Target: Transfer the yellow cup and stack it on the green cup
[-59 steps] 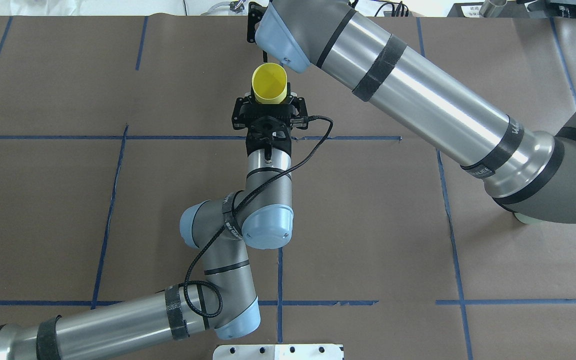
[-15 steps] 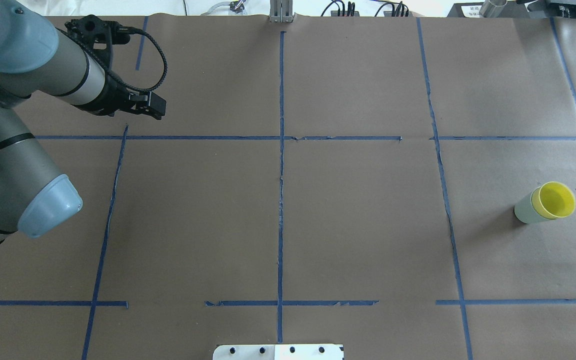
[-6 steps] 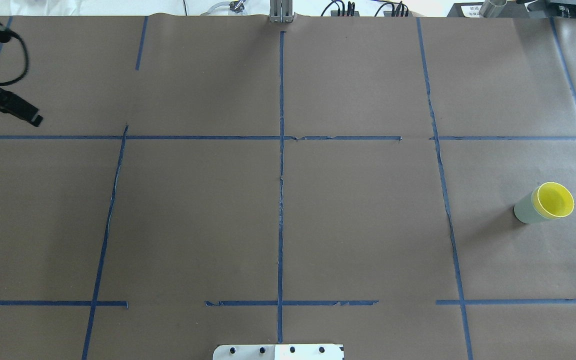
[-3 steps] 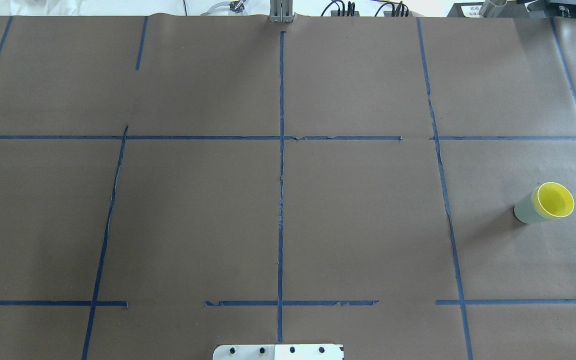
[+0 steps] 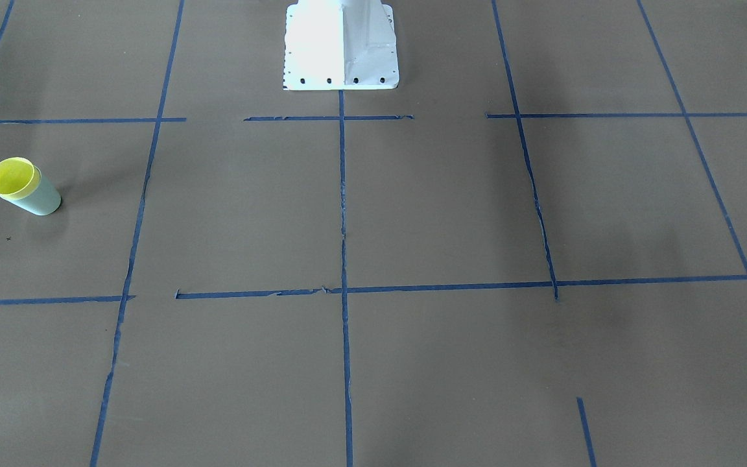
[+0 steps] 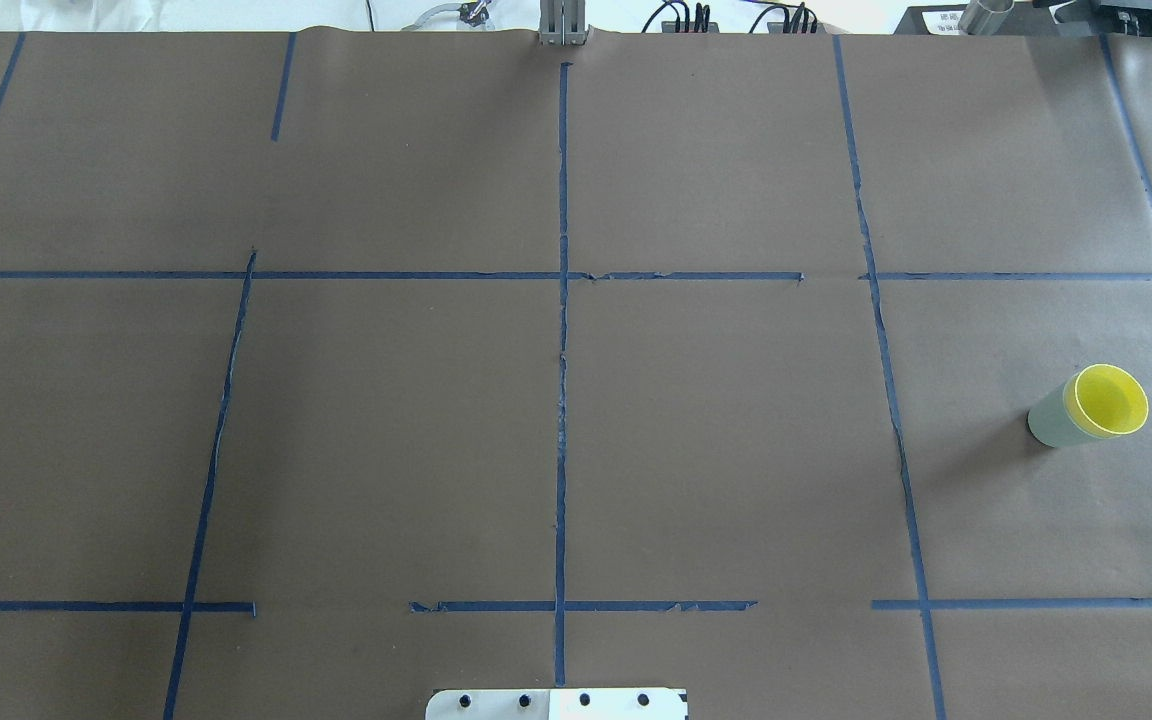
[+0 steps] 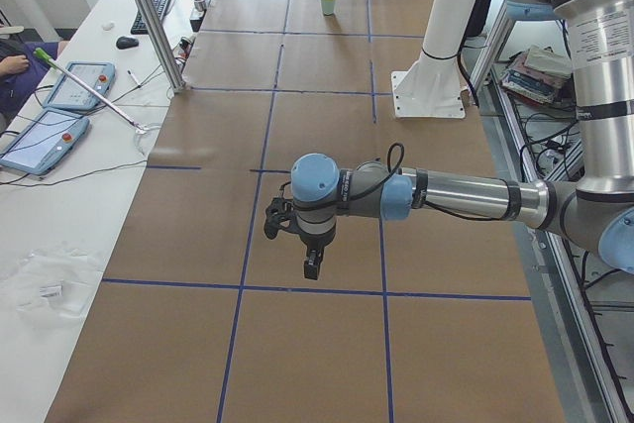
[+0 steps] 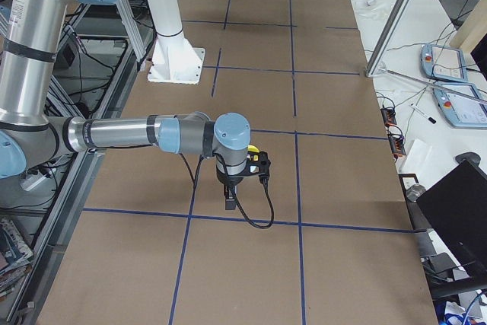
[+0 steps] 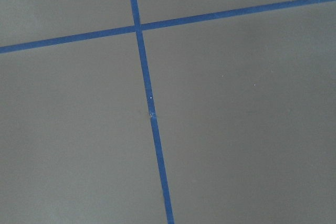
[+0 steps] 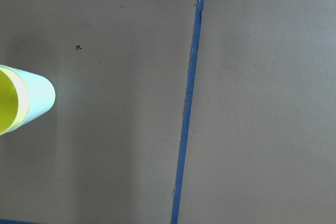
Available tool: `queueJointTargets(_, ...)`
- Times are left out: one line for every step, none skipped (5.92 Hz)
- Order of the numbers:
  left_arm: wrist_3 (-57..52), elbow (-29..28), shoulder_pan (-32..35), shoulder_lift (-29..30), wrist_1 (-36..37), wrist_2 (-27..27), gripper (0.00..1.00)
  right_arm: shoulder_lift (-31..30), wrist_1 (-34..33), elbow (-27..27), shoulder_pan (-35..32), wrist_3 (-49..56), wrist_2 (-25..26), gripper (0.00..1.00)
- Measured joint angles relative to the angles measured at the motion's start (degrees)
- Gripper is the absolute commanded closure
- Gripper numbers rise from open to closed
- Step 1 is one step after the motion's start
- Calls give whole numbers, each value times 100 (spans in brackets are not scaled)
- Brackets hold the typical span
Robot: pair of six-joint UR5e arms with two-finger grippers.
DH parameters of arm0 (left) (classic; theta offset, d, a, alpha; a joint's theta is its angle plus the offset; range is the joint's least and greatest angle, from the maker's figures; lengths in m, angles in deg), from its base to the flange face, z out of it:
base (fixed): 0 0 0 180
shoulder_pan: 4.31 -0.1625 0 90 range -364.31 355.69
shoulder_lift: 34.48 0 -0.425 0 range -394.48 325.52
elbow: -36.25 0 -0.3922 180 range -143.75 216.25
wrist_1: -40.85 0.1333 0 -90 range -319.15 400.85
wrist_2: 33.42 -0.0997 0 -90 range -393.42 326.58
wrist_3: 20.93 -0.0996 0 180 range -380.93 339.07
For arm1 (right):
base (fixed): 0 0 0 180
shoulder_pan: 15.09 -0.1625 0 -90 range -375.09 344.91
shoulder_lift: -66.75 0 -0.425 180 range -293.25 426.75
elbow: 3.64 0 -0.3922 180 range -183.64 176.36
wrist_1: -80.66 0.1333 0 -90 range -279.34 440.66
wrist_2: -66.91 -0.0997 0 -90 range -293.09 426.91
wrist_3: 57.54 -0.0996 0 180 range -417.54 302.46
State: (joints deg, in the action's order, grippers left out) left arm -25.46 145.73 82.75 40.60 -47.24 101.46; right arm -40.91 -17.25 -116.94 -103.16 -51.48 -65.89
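Overhead exterior view, right edge of frame: the yellow cup (image 6: pixel 1108 398) sits nested upright in the green cup (image 6: pixel 1046 425), so the stacking looks done. Nothing holds the cups. For the left gripper (image 7: pixel 310 266) and the right gripper (image 8: pixel 228 203), I cannot tell whether either claw is apart or together.
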Motion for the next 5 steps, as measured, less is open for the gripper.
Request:
queueJointTargets(-30, -4, 27, -66, -1, -6, 0, 2, 0, 1, 0, 0, 0, 0)
queueJointTargets(-24, -49, 52, -106, 29, -22, 0, 6, 0, 8, 0, 0, 0, 0)
queueJointTargets(-14, -72, 70, -150, 41, -50, 0, 11, 0, 17, 0, 0, -2, 0)
queueJointTargets(-13, -81, 72, -178, 45, -68, 0, 15, 0, 23, 0, 0, -7, 0)
queueJointTargets(-10, -123, 74, -190, 49, -73, 0, 17, 0, 26, 0, 0, -8, 0)
